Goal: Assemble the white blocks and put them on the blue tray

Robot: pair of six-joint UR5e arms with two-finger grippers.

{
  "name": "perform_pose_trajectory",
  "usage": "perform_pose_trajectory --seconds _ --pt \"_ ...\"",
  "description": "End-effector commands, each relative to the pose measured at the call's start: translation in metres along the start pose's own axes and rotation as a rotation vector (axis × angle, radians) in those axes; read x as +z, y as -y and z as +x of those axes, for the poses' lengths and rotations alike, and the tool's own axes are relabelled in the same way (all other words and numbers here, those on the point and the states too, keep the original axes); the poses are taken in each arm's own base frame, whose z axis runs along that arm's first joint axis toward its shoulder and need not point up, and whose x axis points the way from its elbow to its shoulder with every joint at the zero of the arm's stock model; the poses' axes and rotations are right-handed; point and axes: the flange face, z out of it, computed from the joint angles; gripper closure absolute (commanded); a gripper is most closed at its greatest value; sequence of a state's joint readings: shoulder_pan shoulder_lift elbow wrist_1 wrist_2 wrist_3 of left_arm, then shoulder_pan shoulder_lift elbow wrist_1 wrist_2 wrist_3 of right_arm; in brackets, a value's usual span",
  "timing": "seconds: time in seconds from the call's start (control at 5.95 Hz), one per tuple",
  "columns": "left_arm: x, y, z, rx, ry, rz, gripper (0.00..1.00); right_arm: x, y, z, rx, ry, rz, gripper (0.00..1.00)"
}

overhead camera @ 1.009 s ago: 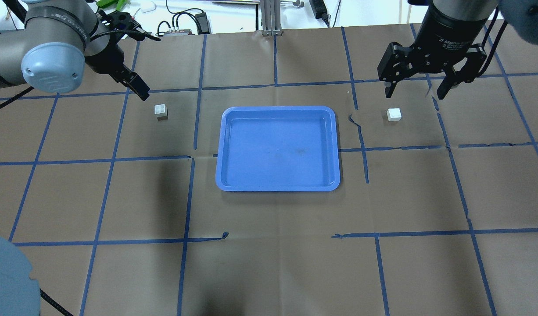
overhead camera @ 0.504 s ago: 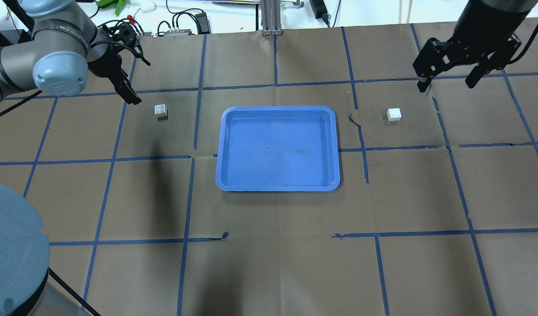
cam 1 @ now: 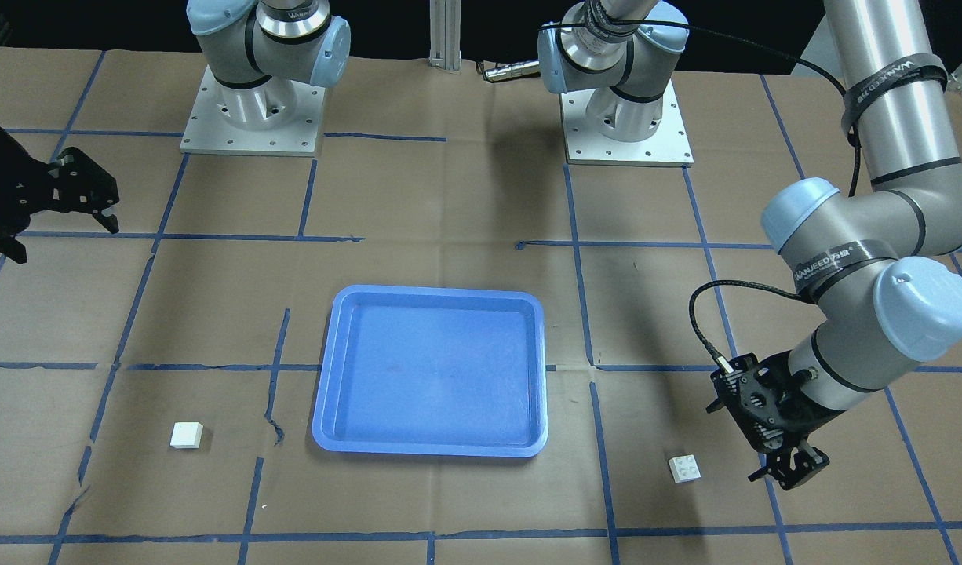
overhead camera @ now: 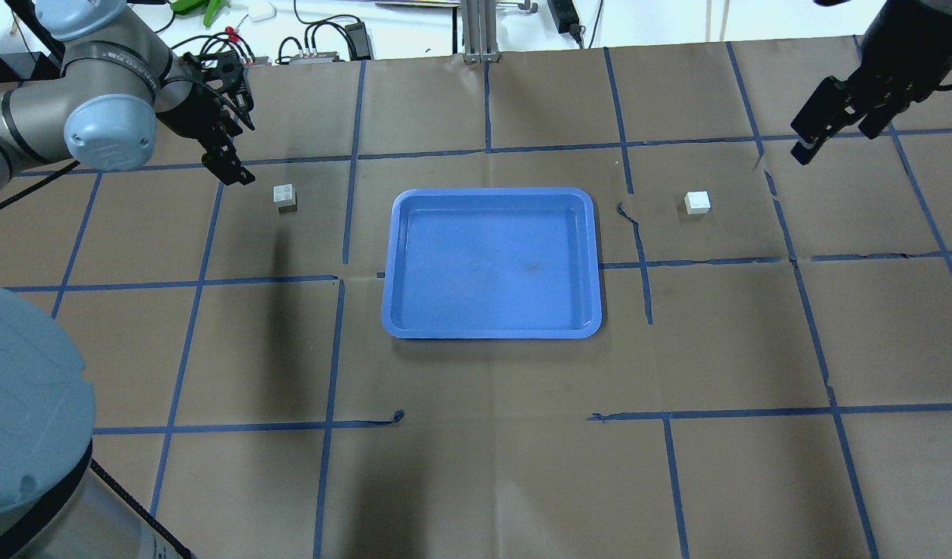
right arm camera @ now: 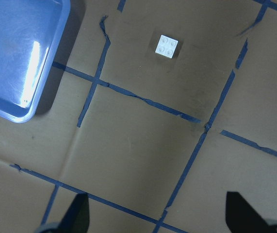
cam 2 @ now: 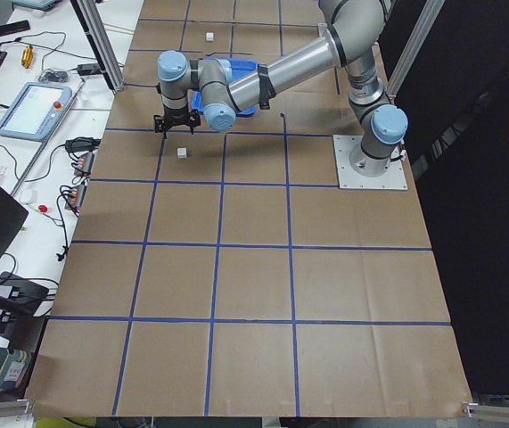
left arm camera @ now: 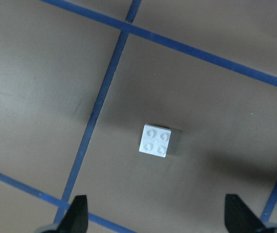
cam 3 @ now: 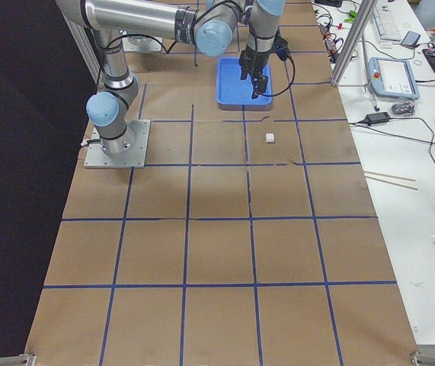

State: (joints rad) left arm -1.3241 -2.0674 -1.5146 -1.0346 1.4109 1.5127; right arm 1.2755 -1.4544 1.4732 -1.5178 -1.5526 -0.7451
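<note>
The blue tray (overhead camera: 491,264) lies empty at mid-table, also in the front view (cam 1: 430,369). One white block (overhead camera: 285,196) sits studs up to its left. My left gripper (overhead camera: 234,169) is open and empty, hovering just left of and beyond it; the left wrist view shows the block (left arm camera: 155,141) ahead of the open fingertips (left arm camera: 77,213). The other white block (overhead camera: 697,202) sits studs up right of the tray. My right gripper (overhead camera: 833,136) is open and empty, raised well to that block's right; the right wrist view shows this block (right arm camera: 168,46) far off.
Brown paper with a blue tape grid covers the table. Cables and small devices (overhead camera: 321,46) lie along the far edge. Both arm bases (cam 1: 249,110) stand on the robot's side. A tray corner (right arm camera: 17,58) shows in the right wrist view.
My right gripper has moved right, away from its block, and turned. My left gripper has drawn back slightly to the left of its block and turned. Blocks and tray have not moved.
</note>
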Motion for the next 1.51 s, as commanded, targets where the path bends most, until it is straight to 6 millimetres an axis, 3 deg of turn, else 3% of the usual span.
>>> perform_pose_trajectory --seconds 0.0,0.34,0.5,0.67,0.84,1.18,1.35 --pt "0.018 -0.012 -0.007 0.055 -0.023 0.093 0.05 0.011 -0.011 0.058 -0.225 -0.030 0.030 0.00" --pt "0.062 -0.030 -0.012 0.030 -0.010 0.160 0.04 0.041 -0.006 0.099 -0.453 -0.007 0.027 0.00" --pt "0.087 -0.031 -0.013 0.025 -0.019 0.205 0.04 0.054 0.000 0.108 -0.481 0.008 0.023 0.00" --pt "0.104 -0.034 -0.011 0.023 -0.045 0.204 0.04 0.051 0.004 0.117 -0.484 -0.082 0.041 0.00" --pt "0.104 -0.034 -0.012 0.023 -0.044 0.201 0.04 0.055 0.002 0.123 -0.487 -0.138 0.001 0.00" --pt "0.110 -0.036 -0.011 0.024 -0.058 0.197 0.06 0.070 0.008 0.117 -0.814 -0.091 0.053 0.00" --pt "0.111 -0.036 -0.010 0.025 -0.059 0.198 0.14 0.078 0.012 0.114 -0.834 -0.051 0.103 0.00"
